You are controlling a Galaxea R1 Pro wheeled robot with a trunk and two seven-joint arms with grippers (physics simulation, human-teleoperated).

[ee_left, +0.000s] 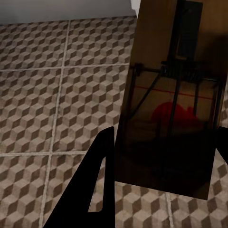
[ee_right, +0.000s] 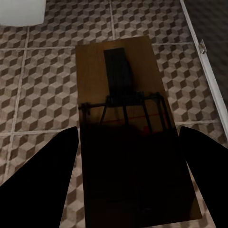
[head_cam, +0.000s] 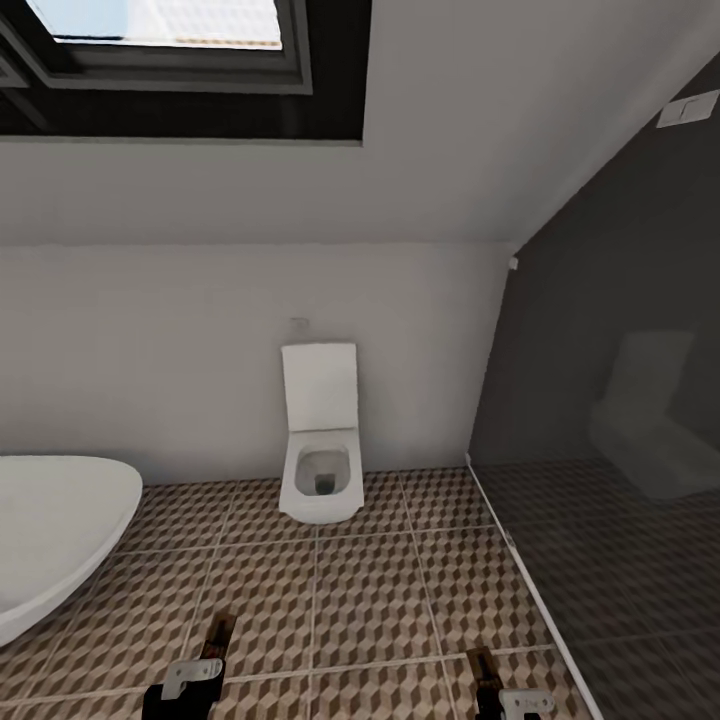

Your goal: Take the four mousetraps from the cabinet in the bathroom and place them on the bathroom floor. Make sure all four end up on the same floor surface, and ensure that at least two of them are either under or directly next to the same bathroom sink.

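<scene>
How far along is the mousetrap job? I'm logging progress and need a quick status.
Done, apparently: two traps are out of the cabinet. In hand: the left gripper holds one mousetrap and the right gripper another mousetrap, both above the tiled bathroom floor, facing the toilet. Left: setting them down; no placed traps are in sight.

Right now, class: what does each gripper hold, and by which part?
Each holds a mousetrap by its near end: the left gripper one mousetrap, the right gripper another. The far ends stick out over the floor.
</scene>
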